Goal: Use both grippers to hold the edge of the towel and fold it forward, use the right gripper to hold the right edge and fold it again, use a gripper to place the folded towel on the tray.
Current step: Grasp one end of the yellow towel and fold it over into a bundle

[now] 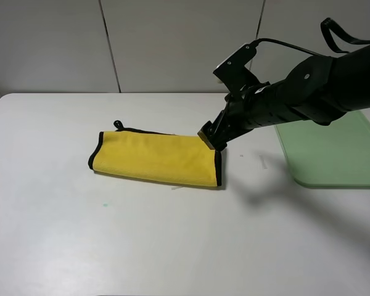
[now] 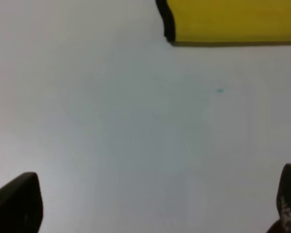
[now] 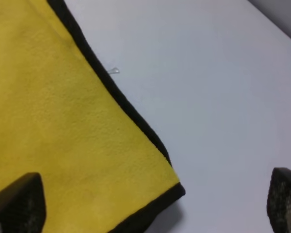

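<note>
The white worktop carries everything. It is bare under the left gripper and beyond the right fingers.

The right arm reaches in from its own side, across the far corner of the tray, and slopes down. Its wrist is pitched so that the right gripper points at the towel's right edge. That pose suits the second fold, which calls for this gripper alone.

The pale green tray lies to the right of the right fingers, well apart from them, with nothing on it. It is probably set there so the last carry is short.

The yellow towel with black trim lies flat as 1 long doubled strip, so I judge the forward fold is done. Its right end sits directly under the right gripper. In the right wrist view the trimmed corner falls between the 2 fingers, with 1 finger over the cloth and the other over bare worktop.

The right fingers are spread wide and hold nothing; they do not touch the cloth. The left fingers are also spread wide and empty. They hover over the worktop with the towel's left end ahead of them, clear of the coming fold.

A small black hanging loop sticks out at the far left corner, well away from both grippers.
</note>
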